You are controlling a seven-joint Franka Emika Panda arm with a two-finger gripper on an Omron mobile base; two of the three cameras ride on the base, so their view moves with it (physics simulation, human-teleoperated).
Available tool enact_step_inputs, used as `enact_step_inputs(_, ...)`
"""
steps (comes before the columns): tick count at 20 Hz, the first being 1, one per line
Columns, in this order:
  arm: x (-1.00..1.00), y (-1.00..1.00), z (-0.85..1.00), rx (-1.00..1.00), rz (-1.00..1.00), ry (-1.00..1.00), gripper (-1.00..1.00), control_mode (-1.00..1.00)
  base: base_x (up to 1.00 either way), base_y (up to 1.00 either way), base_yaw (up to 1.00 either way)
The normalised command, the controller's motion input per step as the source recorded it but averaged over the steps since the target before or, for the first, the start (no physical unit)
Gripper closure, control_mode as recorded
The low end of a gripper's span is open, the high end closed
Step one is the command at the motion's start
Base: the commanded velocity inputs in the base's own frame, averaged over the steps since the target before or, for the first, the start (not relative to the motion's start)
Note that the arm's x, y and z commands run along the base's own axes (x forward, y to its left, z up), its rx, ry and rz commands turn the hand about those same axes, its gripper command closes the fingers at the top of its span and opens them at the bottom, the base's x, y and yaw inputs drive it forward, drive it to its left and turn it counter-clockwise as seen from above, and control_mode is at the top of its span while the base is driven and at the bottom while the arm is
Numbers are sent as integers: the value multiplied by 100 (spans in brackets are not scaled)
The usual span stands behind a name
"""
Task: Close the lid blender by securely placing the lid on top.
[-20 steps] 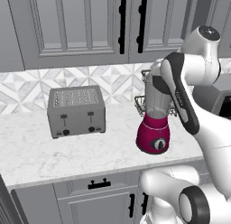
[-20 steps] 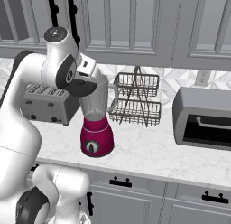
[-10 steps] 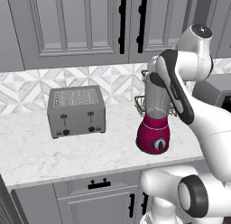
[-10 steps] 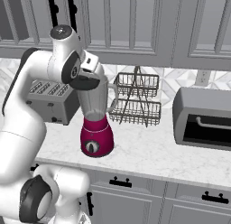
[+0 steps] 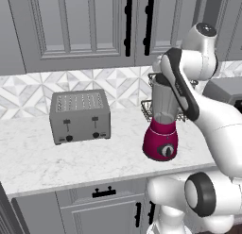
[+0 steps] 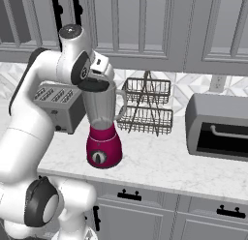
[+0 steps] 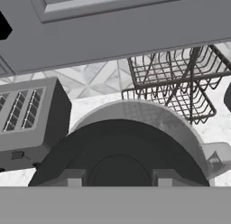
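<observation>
I have the lid (image 6: 93, 84), a flat black disc, pinched in my pincer (image 6: 95, 80), jaws standing wide apart around it, and I am holding it right at the mouth of the blender (image 6: 103, 130). From the right base view the cap sits level with the rim of the clear jar, seemingly touching it, though I cannot tell whether it is seated or only resting on the edge. In the hand view the lid (image 7: 118, 160) spreads dark across the lower part, with the pale curve of the jar's rim showing beyond it, which suggests to me that the cap is not quite centred over the opening. The blender (image 5: 162, 129) stands on the marble counter (image 5: 33, 162), its magenta base between the grey toaster (image 5: 80, 116) and the wire dish rack (image 6: 145, 107), well apart from the toaster. I judge this the placing step, nearly finished. What comes next calls for a small centring correction, a straight push down until the cap sits flush, then letting go and lifting clear without tipping the jar.
</observation>
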Motion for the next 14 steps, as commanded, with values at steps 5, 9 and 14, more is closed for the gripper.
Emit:
enact_step_inputs(5, 11, -18, 0, 0, -1, 0, 100, -100, 0, 0, 0)
enact_step_inputs(9, 6, -10, 0, 0, -1, -5, 100, -100, 0, 0, 0)
enact_step_inputs(14, 1, 0, 0, -1, 0, -16, 100, -100, 0, 0, 0)
